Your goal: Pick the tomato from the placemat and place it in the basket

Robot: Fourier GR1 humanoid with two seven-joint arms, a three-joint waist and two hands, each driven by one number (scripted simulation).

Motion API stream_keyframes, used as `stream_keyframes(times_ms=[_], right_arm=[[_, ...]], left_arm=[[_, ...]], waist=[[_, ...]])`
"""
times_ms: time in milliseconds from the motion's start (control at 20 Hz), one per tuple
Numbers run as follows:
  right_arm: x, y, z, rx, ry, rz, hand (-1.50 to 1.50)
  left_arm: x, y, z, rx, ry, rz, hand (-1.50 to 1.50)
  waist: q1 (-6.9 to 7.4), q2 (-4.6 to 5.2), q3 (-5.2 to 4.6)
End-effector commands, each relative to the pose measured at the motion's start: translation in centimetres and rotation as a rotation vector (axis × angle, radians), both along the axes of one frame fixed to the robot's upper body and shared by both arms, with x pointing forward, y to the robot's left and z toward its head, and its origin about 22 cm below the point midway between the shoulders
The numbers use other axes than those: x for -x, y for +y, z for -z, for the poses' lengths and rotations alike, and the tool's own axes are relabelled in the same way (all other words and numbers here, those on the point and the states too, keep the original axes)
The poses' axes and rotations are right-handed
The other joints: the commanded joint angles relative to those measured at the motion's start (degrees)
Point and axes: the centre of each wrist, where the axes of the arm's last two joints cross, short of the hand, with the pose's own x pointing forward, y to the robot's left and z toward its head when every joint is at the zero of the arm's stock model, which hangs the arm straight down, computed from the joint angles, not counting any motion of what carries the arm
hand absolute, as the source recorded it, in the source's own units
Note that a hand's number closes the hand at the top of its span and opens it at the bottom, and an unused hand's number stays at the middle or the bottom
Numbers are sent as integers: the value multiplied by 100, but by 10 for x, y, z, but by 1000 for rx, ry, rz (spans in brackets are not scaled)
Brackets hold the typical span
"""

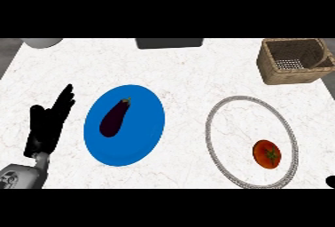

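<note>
On the white marbled worktop [177,71], the tomato [267,154] is seen on the round placemat [219,111], well apart from the basket [274,73] at the far right corner, while the left robot hand [49,122] is held open beside a blue plate [147,133] bearing an eggplant [114,117]

We see only a small black piece of the right robot hand [330,181] at the right edge, near side; the rest is cut off, so we cannot tell how its fingers stand. At the far edge of the counter [196,71], a pale round object [42,42] on the left and a dark grey slab [169,43] near the middle are cut by the frame, and we cannot identify either. The left forearm [20,176] leaves the view at the near-left corner.
</note>
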Motion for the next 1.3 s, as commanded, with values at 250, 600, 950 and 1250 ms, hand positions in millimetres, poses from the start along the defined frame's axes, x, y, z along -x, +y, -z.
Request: stream_keyframes(times_ms=[250, 600, 950, 1250], right_arm=[[24, -63, -71, 634, 22, -101, -150], [45, -83, -40, 743, 63, -193, -150], [50, -100, -22, 724, 37, -148, -150], [41, -101, 10, 654, 13, -44, -150]], left_arm=[[-3, -1, 5, -8, 8, 19, 0], [-14, -5, 3, 7, 8, 48, 0], [-21, -8, 0, 9, -22, 54, 0], [-27, 0, 5, -6, -10, 73, 0]], waist=[[165, 28, 3], [209, 25, 6], [296, 27, -5], [342, 36, -8]])
